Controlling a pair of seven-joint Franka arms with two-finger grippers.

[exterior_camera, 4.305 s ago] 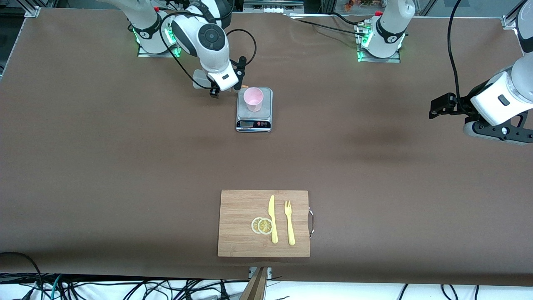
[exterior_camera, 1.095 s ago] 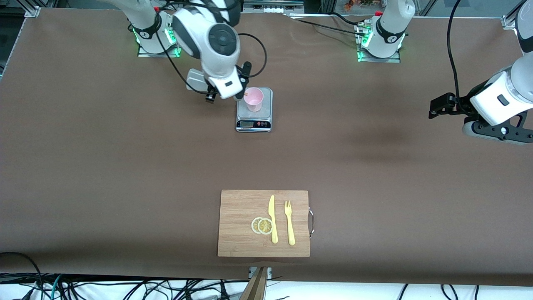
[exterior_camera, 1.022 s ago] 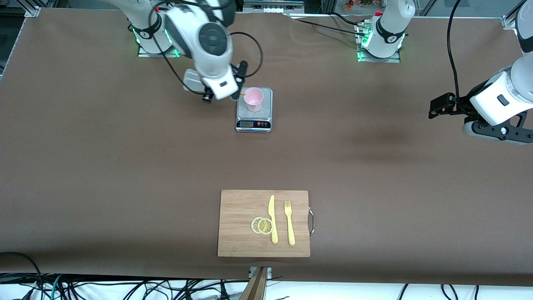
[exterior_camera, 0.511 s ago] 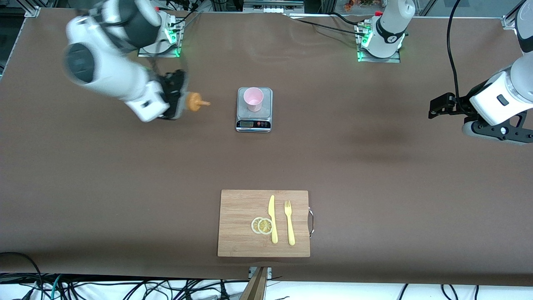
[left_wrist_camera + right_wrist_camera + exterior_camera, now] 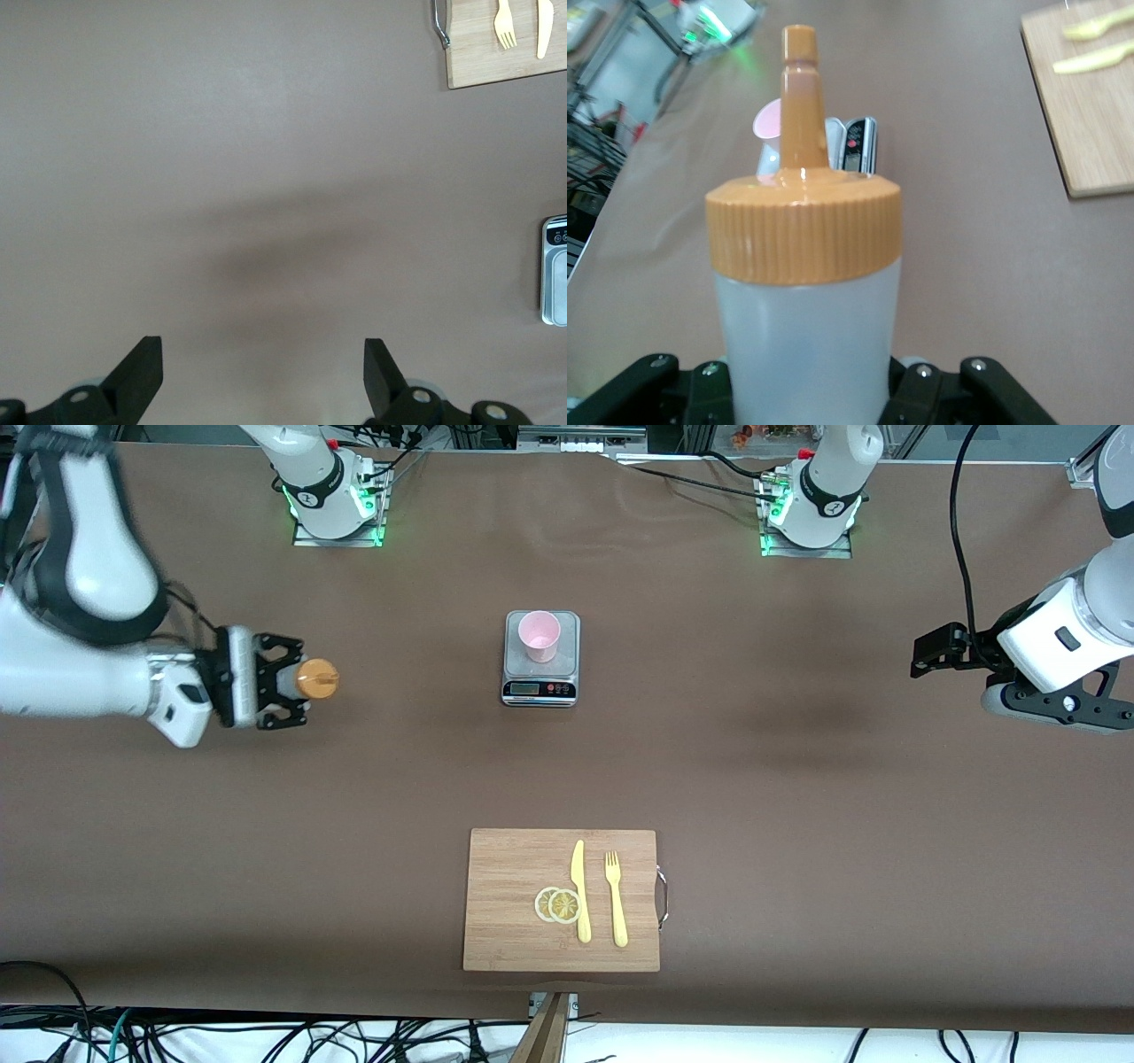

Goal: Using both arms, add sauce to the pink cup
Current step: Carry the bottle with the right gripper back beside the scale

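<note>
The pink cup (image 5: 539, 635) stands upright on a small kitchen scale (image 5: 540, 682) in the middle of the table. My right gripper (image 5: 282, 682) is shut on the sauce bottle (image 5: 310, 679), whitish with an orange cap, over bare table toward the right arm's end, away from the cup. In the right wrist view the sauce bottle (image 5: 804, 292) fills the middle, its nozzle pointing toward the pink cup (image 5: 767, 133). My left gripper (image 5: 930, 657) is open and empty, waiting over the left arm's end; in the left wrist view its fingers (image 5: 142, 367) stand wide apart.
A wooden cutting board (image 5: 514, 921) lies nearer the front camera, with two lemon slices (image 5: 558, 905), a yellow knife (image 5: 580, 890) and a yellow fork (image 5: 615, 897). Both arm bases stand along the table's back edge.
My right gripper swung the sauce bottle away from beside the cup's rim, out toward the right arm's end of the table. The cup, the scale and the left arm have not moved.
</note>
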